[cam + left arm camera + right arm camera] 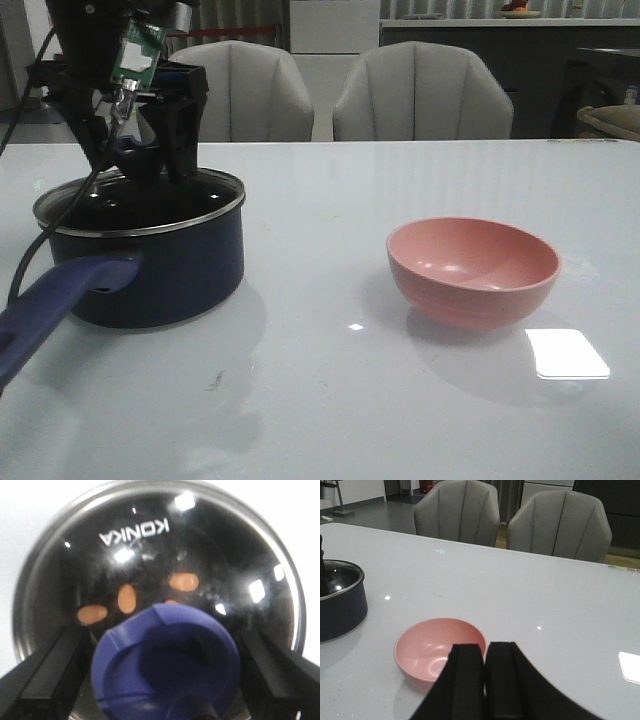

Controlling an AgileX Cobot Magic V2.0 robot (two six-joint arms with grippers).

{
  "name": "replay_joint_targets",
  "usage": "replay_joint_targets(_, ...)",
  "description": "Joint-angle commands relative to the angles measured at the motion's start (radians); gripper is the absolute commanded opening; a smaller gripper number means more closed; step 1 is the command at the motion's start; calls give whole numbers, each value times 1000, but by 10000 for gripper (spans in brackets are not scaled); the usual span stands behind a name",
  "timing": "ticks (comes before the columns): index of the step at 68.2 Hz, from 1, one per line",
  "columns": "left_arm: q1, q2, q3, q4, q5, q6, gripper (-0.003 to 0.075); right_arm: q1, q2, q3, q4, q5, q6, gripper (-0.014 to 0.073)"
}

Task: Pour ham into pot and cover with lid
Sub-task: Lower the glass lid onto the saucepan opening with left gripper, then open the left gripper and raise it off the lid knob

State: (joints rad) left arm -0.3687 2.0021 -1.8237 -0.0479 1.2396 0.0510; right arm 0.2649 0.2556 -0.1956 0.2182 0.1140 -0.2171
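- Sitting on the pot (150, 265) already: the lid (140, 195), its metal rim flush with the pot's rim all round as far as the front view shows.
- Straddling the dark blue knob (167, 662): the left gripper (160, 667), spread wide, one finger on each side with clear gaps, so apparently holding nothing.
- Lying on the black pot floor under the glass: the ham (184, 581), a few small orange-pink pieces seen through the lid in the left wrist view.
- Standing empty well to the right of the pot on the table (330, 400): the pink bowl (472, 268).
- Hanging above and on the near side of the bowl: the right gripper (485, 680), fingers pressed together, nothing between them.
- Judged for handling: glass lid stiff, fairly heavy for its size, breakable and slick on its face; best taken only by the flared knob, pinched under the flare so it cannot slide out.
- Ham likely soft, light and a little greasy, better tipped than pinched.
- Pot probably heavy and stable; long handle (55, 300) the natural hold, though leverage there could tilt it.
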Motion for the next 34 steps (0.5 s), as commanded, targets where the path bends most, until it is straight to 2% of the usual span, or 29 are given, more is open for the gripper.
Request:
replay_joint_targets(1, -3, -65, -75, 0, 31, -4, 605, -1, 6, -27, 6, -87, -5, 158)
replay_joint_targets(20, -3, -187, -62, 0, 27, 2, 605, -1, 6, -27, 6, -87, -5, 158)
replay_joint_targets(34, -3, -381, 96, -6, -54, 41, 605, -1, 6, -27, 6, -87, -5, 158)
